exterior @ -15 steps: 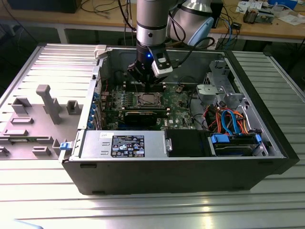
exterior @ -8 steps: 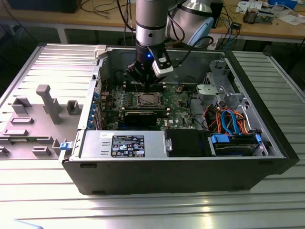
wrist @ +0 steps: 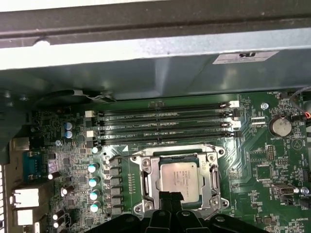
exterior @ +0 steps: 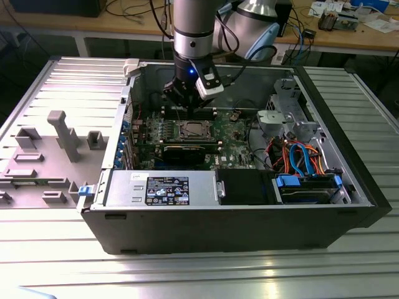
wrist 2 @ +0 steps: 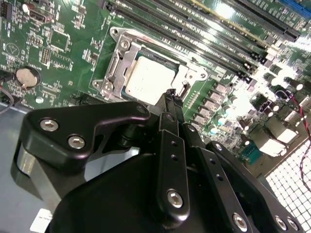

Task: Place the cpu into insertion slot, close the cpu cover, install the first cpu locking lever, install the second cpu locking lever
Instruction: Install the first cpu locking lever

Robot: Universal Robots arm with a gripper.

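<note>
Motherboard (wrist: 262, 165): green, inside the open computer case (exterior: 249, 230). Insertion slot (wrist: 146, 182): cpu (wrist: 179, 178) seated. Cpu cover (wrist: 212, 177): apparently closed over it; levers' state unclear. Gripper (wrist 2: 171, 94): jaws together, empty, just above the socket's edge.

The chip (wrist: 179, 177) has a dull, matt silver metal top; the cover (wrist: 146, 180) framing it is shiny bare metal. The hand (wrist 2: 171, 94) is smooth, glossy black.
</note>
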